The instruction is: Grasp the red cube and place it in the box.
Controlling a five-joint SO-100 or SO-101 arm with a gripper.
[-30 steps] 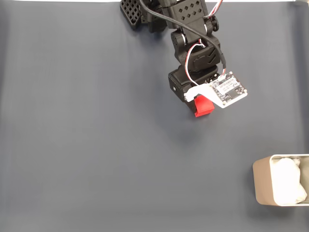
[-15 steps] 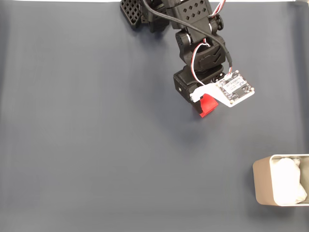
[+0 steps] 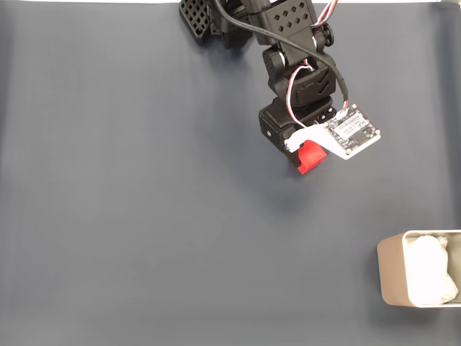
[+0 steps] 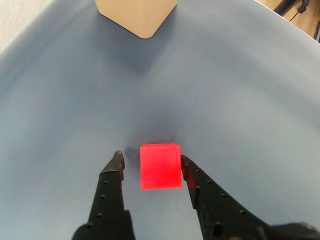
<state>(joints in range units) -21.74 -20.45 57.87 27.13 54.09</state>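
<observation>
In the wrist view the red cube (image 4: 160, 166) sits between the two black fingers of my gripper (image 4: 151, 158). The right finger touches the cube's side, while a narrow gap separates the left finger (image 4: 113, 175) from it. The jaws stand open around the cube. In the fixed view the red cube (image 3: 310, 158) peeks out under the gripper (image 3: 308, 161) and the white camera mount, at upper centre of the mat. The box (image 3: 392, 277), a beige tin with white lining, stands at the lower right edge. Its corner shows as the box (image 4: 137, 15) far ahead in the wrist view.
A dark blue-grey mat (image 3: 144, 216) covers the table. The arm's black base (image 3: 245, 21) stands at the top centre. Bare mat lies between the cube and the box.
The gripper has shifted slightly right and turned a little, and the cube under it sits a touch further right. The box has not moved.
</observation>
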